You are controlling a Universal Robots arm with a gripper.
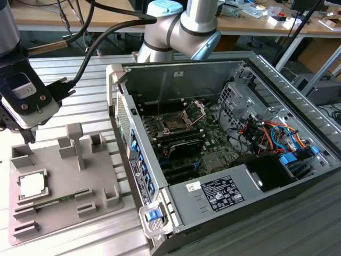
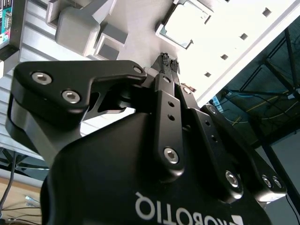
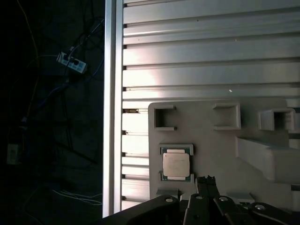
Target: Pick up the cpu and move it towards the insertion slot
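Observation:
The cpu (image 1: 32, 184), a small square chip with a pale metal top, lies flat in a square recess of the grey tray (image 1: 58, 170) at the exterior view's left. My gripper (image 1: 25, 136) hangs above the tray's far left part, a little beyond the cpu, touching nothing. In the first wrist view the cpu (image 3: 176, 165) sits just beside the gripper (image 3: 206, 180). In the second wrist view the gripper (image 2: 168, 60) is shut, fingertips pressed together with nothing between them. The insertion slot (image 1: 173, 124), with its bracket raised, sits on the green board inside the open computer case.
The open computer case (image 1: 224, 194) lies to the right of the tray, its metal wall (image 1: 125, 133) standing between tray and board. Upright grey blocks (image 1: 74, 143) rise from the tray. The slatted aluminium table (image 3: 197, 61) ends at an edge (image 3: 112, 93) close to the tray.

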